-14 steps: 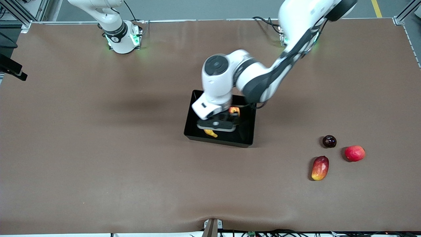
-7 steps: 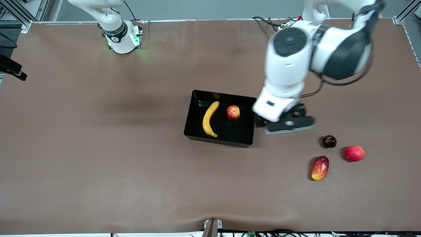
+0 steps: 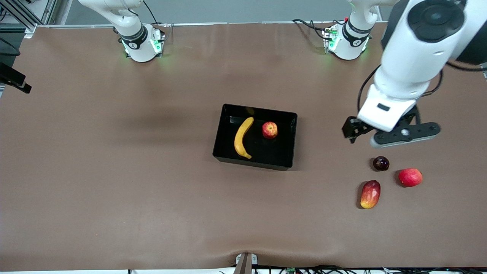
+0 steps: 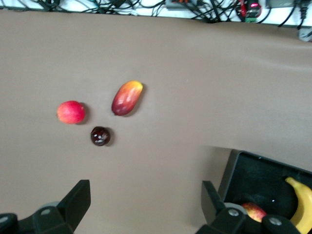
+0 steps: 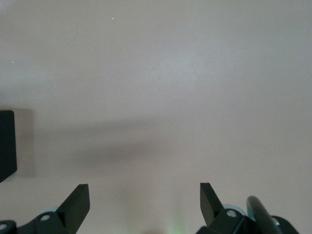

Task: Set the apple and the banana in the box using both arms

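Note:
The black box [image 3: 292, 140] stands mid-table. The yellow banana [image 3: 242, 137] and the red apple [image 3: 269, 129] lie side by side in it, apart. My left gripper [image 3: 380, 129] is open and empty, up over bare table between the box and the loose fruits. In the left wrist view its gripper [image 4: 145, 195] is wide open, with the box [image 4: 234, 170], apple [image 4: 253, 210] and banana [image 4: 301, 204] at the edge. My right gripper [image 5: 144, 195] is open and empty over bare table. It is at the left edge of the front view, and that arm waits near its base.
Three loose fruits lie toward the left arm's end: a dark round fruit [image 3: 381, 163], a pinkish-red fruit [image 3: 410, 177] and a red-yellow mango-like fruit [image 3: 370, 194]. They also show in the left wrist view as the mango-like fruit [image 4: 127, 97], pinkish-red fruit [image 4: 71, 112] and dark fruit [image 4: 100, 136].
My left gripper let go of the apple in the box, rose and swung toward the left arm's end of the table. The apple and banana now lie uncovered. The right arm has not moved.

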Controlling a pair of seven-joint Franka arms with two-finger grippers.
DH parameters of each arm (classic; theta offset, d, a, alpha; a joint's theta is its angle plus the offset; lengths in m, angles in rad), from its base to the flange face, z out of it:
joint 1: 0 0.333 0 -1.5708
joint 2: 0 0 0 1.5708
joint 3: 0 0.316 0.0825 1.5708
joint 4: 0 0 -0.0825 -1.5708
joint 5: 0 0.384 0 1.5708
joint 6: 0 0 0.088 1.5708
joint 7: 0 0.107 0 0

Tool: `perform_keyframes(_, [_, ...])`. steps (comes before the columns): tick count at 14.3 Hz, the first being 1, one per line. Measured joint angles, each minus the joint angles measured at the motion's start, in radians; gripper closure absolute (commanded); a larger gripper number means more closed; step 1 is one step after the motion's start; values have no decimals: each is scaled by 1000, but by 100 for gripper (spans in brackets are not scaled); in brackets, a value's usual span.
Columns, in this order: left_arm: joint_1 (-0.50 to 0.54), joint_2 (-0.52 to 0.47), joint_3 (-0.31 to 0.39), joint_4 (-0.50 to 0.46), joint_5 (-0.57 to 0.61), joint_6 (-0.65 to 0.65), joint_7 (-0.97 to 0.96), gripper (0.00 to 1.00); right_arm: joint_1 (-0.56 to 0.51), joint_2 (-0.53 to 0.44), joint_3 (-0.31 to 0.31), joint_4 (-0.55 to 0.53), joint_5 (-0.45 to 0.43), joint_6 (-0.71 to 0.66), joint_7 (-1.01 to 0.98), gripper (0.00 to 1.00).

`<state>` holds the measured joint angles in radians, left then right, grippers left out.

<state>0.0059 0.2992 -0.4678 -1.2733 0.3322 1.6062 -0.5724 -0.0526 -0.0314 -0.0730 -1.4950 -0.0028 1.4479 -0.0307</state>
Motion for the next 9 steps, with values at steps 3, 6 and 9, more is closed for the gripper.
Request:
perform_keyframes(3, [35, -46, 10, -25, -54, -15, 61, 0, 0, 0, 4, 7, 0, -1, 0, 0])
perform_keyframes(6, [2, -120, 113, -82, -100, -20, 144, 0, 0, 0, 7, 15, 0, -34, 0, 0])
perform_keyframes(9, [-13, -197, 207, -146, -161, -22, 236, 0, 0, 0, 9, 18, -1, -37, 0, 0])
